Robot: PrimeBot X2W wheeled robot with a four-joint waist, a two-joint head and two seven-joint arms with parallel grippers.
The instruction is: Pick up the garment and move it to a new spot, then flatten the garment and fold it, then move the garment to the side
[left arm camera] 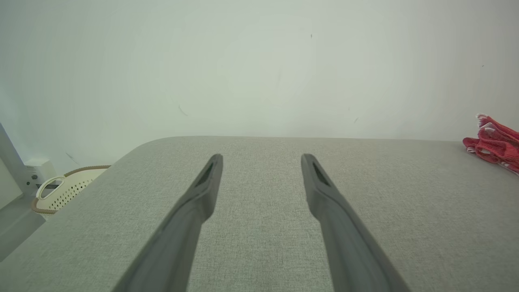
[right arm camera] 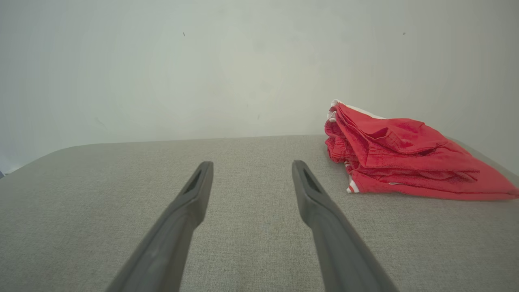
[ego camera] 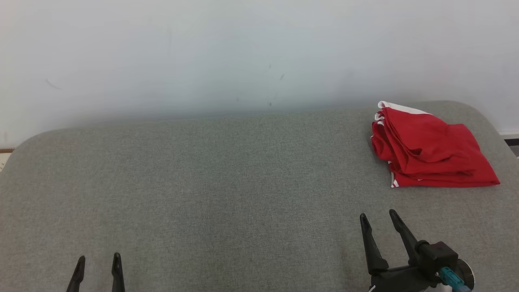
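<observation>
**Desk:** Where is the garment on your screens?

**Operator:** On the head camera I have the garment [ego camera: 429, 148] at the far right corner of the table [ego camera: 227, 182], close to the wall [ego camera: 243, 48]. It is red with white trim and lies in folded layers (rather bunched along its left edge), apart from both grippers.

**Desk:** And the right gripper?

**Operator:** The right gripper [ego camera: 377, 213] is on my side of the garment, near it but not touching. Its jaws stand wide apart with only grey cloth between them. In its wrist camera I see the garment ahead and to the right of the tips.

**Desk:** Left side?

**Operator:** The left gripper [ego camera: 99, 256] is at the lower left, well apart from the garment, its jaws spread just as wide and holding nothing. Its wrist camera gives me bare table between the tips, the garment at the far right edge, and a pale perforated basket [left arm camera: 65, 188] below the table's left corner.

**Desk:** Are the tips resting on the table?

**Operator:** No, both pairs are above it.
</observation>
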